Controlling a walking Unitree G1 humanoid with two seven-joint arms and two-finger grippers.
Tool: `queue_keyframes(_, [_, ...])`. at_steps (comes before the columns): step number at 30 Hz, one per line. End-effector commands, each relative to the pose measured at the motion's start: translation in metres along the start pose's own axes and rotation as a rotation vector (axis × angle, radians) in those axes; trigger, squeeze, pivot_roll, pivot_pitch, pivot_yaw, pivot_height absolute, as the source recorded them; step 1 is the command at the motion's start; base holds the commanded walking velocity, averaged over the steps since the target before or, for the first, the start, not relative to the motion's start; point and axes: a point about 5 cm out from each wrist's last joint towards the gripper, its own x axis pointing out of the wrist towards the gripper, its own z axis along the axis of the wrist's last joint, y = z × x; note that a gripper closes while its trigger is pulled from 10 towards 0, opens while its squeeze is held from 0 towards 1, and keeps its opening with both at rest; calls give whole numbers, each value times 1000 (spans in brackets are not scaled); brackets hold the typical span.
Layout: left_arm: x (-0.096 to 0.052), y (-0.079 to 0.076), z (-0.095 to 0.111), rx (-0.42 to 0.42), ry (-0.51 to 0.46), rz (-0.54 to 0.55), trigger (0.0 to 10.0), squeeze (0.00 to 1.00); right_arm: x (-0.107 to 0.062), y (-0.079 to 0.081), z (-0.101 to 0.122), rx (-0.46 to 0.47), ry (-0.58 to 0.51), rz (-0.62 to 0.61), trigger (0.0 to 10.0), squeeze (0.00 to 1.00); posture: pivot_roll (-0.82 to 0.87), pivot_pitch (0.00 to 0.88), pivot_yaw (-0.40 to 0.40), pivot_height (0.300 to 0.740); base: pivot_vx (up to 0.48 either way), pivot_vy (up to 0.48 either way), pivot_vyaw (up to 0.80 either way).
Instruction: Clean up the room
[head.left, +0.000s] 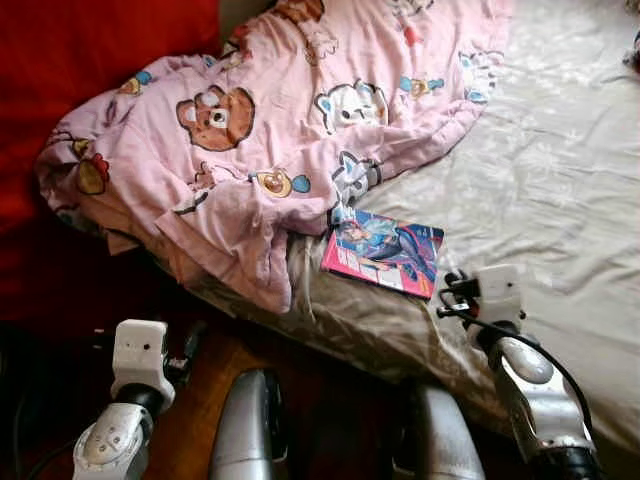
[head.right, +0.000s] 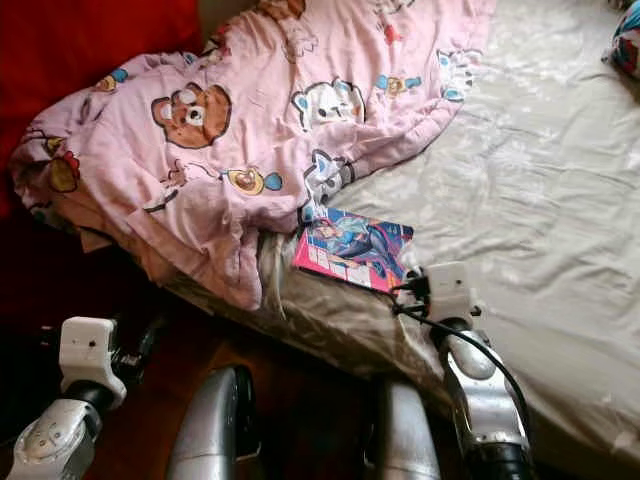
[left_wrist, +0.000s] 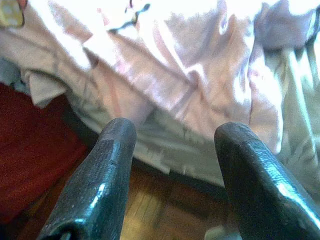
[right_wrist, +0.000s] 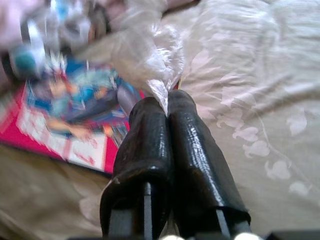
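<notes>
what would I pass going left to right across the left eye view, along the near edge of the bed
Left gripper → hanging corner of the pink blanket → colourful book → right gripper, jaws shut on clear plastic wrap → bare bed sheet.

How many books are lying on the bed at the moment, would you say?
1: a colourful book on the bedsheet, beside the pink blanket. More may be hidden under it.
</notes>
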Motion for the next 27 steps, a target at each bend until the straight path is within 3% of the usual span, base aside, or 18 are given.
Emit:
queue_keyframes(1, [-1, 5, -12, -11, 32, 35, 10000, 0, -8, -11, -9, 51, 5, -56, 10000, 0, 47, 104, 4, 594, 0, 0, 0])
queue_keyframes(4, [3, 4, -22, -33, 56, 43, 10000, 0, -12, -21, -24, 70, 34, -135, 10000, 0, 29, 71, 9, 594, 0, 0, 0])
queue_keyframes(8, [7, 5, -35, -39, 91, 51, 10000, 0, -17, -33, -45, 199, 82, -233, 10000, 0, 15, 42, 9, 604, 0, 0, 0])
queue_keyframes(13, [10, 9, -58, -117, 158, 104, 10000, 0, -26, -35, -76, 176, 186, -232, 10000, 0, 14, 0, 2, 639, 0, 0, 0])
queue_keyframes(17, [5, 10, -78, -104, 223, 114, 10000, 0, -33, -36, -98, 118, 288, -234, 10000, 0, 10, 0, -7, 659, 0, 0, 0])
queue_keyframes(20, [-1, 9, -100, -140, 304, 138, 10000, 0, -42, -38, -117, 128, 387, -254, 10000, 0, 20, 0, -17, 679, 0, 0, 0])
queue_keyframes(27, [-11, 1, -129, -137, 461, 112, 10000, 0, -57, -29, -142, 180, 523, -263, 10000, 0, 24, 0, -31, 719, 0, 0, 0])
